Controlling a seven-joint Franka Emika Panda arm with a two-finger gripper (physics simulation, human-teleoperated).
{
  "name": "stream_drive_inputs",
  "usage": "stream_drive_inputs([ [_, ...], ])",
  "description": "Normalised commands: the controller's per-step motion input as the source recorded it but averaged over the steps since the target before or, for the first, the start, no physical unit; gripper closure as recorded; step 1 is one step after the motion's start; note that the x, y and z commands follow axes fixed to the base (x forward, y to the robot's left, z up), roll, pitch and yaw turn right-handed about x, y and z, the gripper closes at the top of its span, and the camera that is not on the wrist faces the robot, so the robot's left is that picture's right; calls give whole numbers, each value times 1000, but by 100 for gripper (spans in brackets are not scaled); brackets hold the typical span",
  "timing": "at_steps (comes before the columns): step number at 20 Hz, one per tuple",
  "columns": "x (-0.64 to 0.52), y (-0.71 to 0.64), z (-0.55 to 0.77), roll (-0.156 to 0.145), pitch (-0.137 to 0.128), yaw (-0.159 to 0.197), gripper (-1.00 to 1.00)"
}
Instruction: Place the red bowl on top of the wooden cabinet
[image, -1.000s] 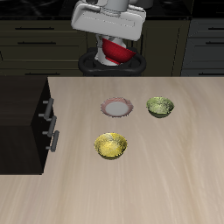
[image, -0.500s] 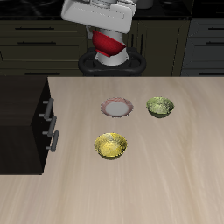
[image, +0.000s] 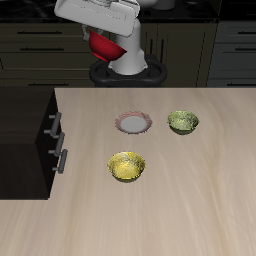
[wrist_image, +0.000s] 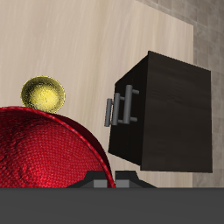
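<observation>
The red bowl hangs high in the air above the table's back edge, held by my gripper, whose jaws are shut on its rim. In the wrist view the red bowl fills the near field with its textured inside showing. The wooden cabinet is a dark box with silver bar handles at the table's side; the wrist view shows the wooden cabinet off to one side and well below the bowl. My fingertips show at the bottom of the wrist view, at the bowl's rim.
A white plate lies mid-table. An olive-green bowl sits beside it and a yellow bowl nearer the front edge; the yellow bowl also shows in the wrist view. Dark kitchen cupboards stand behind the table.
The gripper has carried the red bowl sideways toward the cabinet's side and slightly higher. Bowls and plate on the table have stayed put.
</observation>
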Motion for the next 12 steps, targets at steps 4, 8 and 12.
stream_drive_inputs([
  [4,-104,-182,-38,3,12,24,100],
  [8,-93,-187,4,-41,-8,-4,100],
  [12,-80,-185,85,-47,-18,3,100],
])
